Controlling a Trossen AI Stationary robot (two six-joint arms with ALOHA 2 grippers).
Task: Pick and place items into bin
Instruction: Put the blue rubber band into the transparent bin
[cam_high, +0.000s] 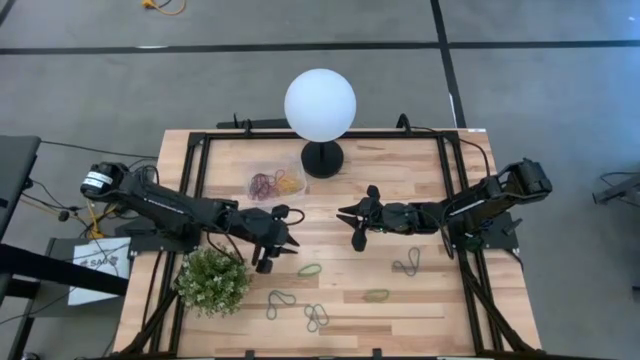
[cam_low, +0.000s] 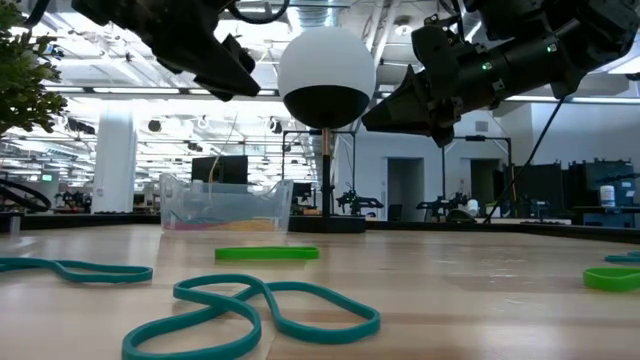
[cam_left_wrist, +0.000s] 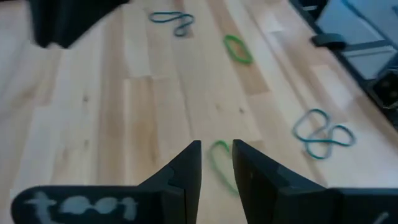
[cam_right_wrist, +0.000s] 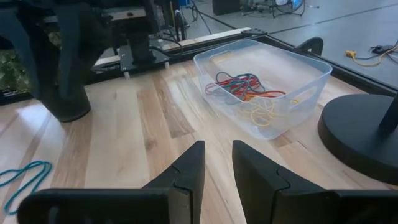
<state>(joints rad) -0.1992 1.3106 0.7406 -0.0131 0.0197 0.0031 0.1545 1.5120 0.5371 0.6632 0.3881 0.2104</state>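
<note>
While both arms hover, green band (cam_left_wrist: 219, 163) lies beneath left gripper (cam_left_wrist: 216, 163)

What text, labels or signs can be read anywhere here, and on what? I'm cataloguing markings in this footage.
White sheet off the table's left edge, under the left arm: dark print, too small to read.
White marks on the left gripper's body: blurred, not readable.
White band on the left arm's base: no legible text.
Bin, lamp, bands and plant: no text seen.
</note>
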